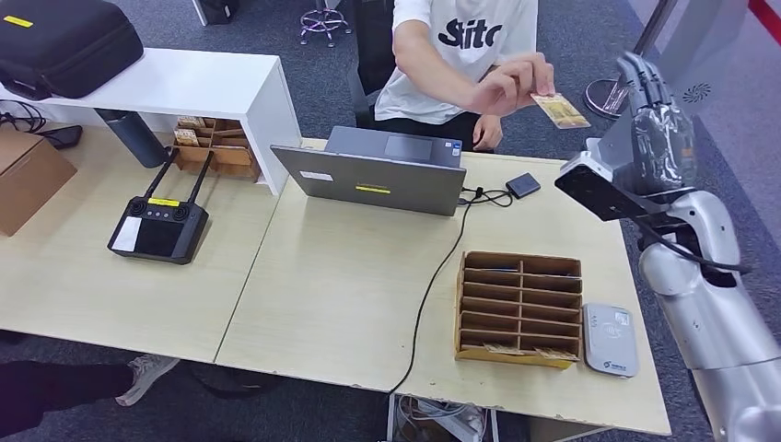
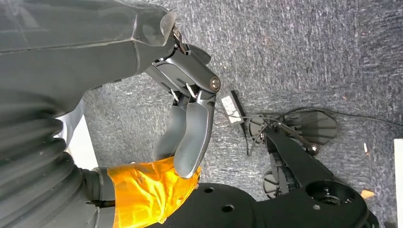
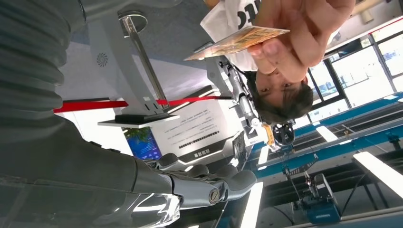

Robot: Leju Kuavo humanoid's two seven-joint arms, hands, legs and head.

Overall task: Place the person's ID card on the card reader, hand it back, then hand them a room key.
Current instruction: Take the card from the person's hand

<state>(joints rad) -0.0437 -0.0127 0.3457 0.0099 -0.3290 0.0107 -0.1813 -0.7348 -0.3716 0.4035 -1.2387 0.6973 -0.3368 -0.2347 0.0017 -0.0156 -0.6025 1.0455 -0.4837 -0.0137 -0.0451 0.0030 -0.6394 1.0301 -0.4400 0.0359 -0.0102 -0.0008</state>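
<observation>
A person in a white shirt stands behind the desk and holds out a yellowish ID card in one hand. My right hand is raised at the desk's far right, fingers up and apart, empty, a short way right of the card. The card also appears in the right wrist view, pinched in the person's fingers, apart from my fingers. A white card reader lies at the desk's near right, beside a wooden slotted box with cards in its front slots. My left hand hangs over the floor, holding nothing, fingers loosely bent.
An open grey laptop sits mid-desk with a cable running to the front edge and a small dark box. A black remote controller lies on the left. A white shelf carries a black case; a cardboard box sits far left.
</observation>
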